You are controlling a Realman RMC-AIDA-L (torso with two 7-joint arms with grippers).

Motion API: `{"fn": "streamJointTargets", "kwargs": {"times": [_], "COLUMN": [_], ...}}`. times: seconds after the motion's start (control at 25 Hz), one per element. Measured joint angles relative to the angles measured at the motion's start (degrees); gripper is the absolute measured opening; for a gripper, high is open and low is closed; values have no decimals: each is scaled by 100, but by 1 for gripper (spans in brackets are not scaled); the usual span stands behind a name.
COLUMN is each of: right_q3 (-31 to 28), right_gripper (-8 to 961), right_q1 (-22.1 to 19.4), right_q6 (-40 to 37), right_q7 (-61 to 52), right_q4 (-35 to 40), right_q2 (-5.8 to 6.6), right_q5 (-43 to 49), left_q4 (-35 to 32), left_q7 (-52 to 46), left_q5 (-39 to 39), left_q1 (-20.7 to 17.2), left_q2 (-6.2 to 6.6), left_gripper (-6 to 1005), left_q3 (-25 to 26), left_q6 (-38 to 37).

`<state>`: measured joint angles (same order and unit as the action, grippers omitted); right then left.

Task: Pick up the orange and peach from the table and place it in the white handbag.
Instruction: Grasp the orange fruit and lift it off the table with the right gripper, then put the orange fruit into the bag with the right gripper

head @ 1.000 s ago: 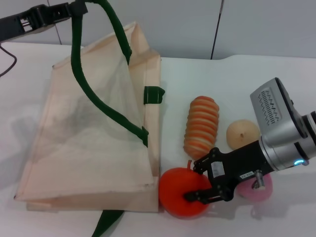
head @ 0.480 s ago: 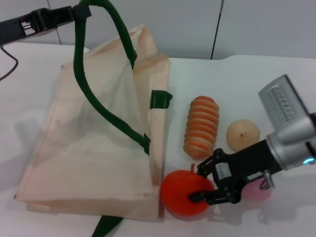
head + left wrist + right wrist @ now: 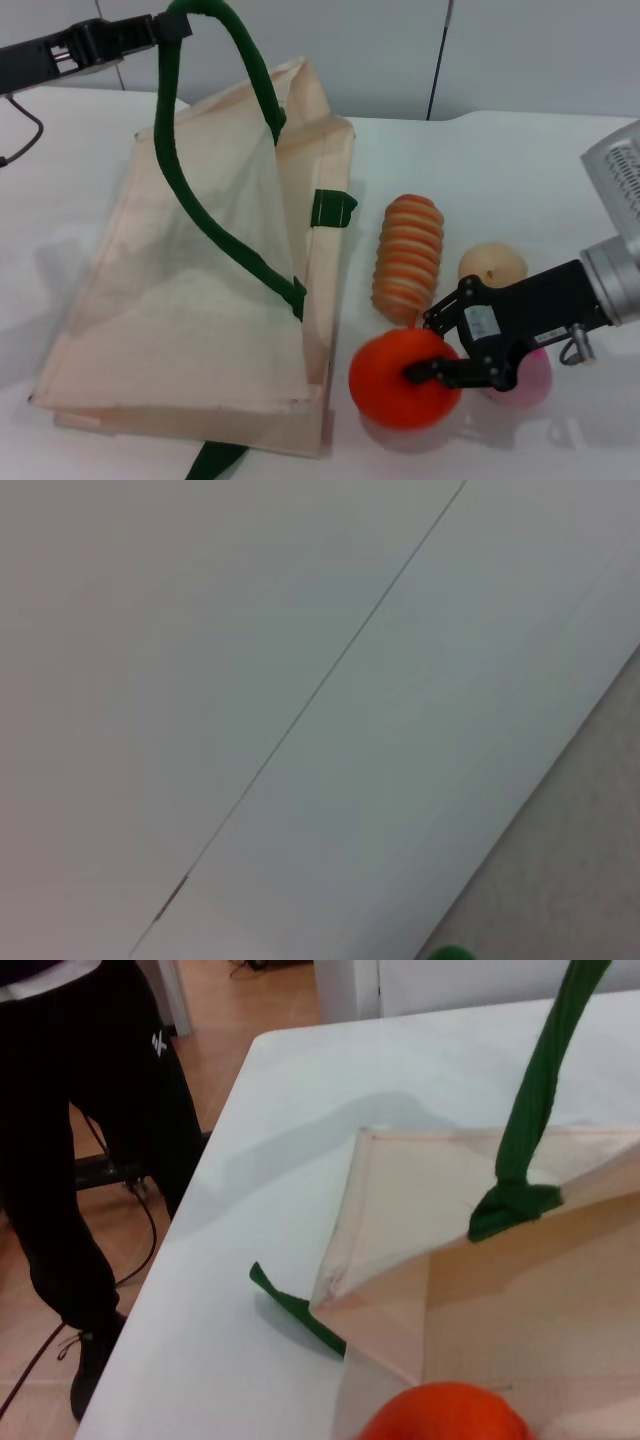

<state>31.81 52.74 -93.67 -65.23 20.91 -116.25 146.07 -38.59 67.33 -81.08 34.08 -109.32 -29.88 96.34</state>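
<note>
Table is white, everything sits on it. The bag is the biggest item, cream fabric, lying on my left half of the table with its upper side pulled up into a tent. My left gripper is up at the far left, closed on the bag's green handle, holding that loop raised; the other handle pokes out under the bag's near edge. Left wrist view only gives me blank wall panels and a speck of green at the edge.

My right gripper comes in from the right side, low near the front of the table, fingers clamped on the orange. The orange is just beside the bag's near right corner, and I can't tell if it's touching the table or slightly off it. Right wrist view shows the top of the orange close to the camera with the bag's corner right behind it, plus a person in dark clothes standing off the table's edge.

Striped roll lies just right of the bag, beyond the orange. Beige ball is next to the roll, just behind the gripper. Peach is mostly hidden behind the right gripper, on the table, near the orange.
</note>
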Motion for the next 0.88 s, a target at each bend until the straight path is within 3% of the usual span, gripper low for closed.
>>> {"fn": "streamJointTargets", "kwargs": {"times": [0.44,0.88], "right_q3": [-6,-6], "right_gripper": [207,124], "right_q1": [-314,-199], "right_q6": [-673,-767], "right_q7": [-68,-247], "right_q4": [916,1392], "right_q2": [-2,-3], "right_q5": [-667,-1414], "left_q4": [-2,2], "left_q7": [4,18], "left_q5": [10,-34], "left_q1": [2,55], "left_q2": [-34,-63], "left_gripper": [142,143], "left_q3": [-42,-46], "left_q6": [-29,36]}}
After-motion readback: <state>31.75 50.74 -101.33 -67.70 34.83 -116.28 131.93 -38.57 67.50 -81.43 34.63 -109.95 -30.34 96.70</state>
